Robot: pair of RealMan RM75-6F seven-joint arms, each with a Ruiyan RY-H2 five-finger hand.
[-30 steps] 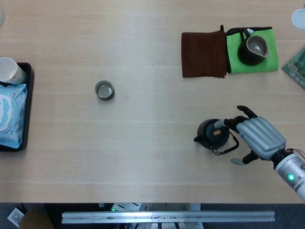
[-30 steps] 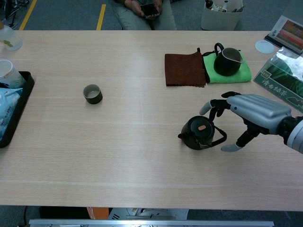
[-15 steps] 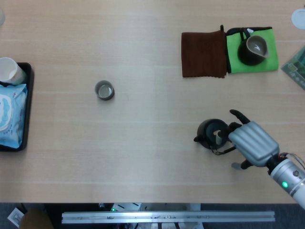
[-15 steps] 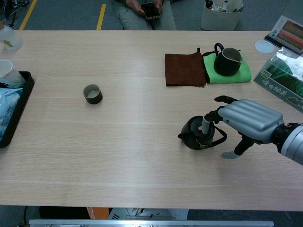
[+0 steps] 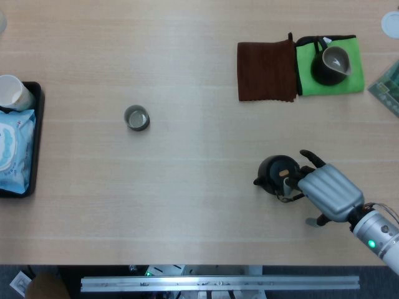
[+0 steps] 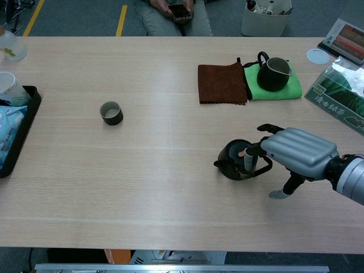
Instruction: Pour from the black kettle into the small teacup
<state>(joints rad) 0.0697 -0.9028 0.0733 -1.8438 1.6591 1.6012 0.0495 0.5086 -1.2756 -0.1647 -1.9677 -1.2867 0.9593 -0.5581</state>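
The right hand [image 6: 296, 152] is laid over the black kettle's [image 6: 236, 161] handle side — fingers [image 6: 248, 158] curled down onto its lid. Whether the handle is actually gripped cannot be told.

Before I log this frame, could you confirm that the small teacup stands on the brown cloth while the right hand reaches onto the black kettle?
Not quite: the small teacup stands on the bare table, well left of the brown cloth and apart from it, as the head view shows. The rest holds: the right hand reaches onto the black kettle.
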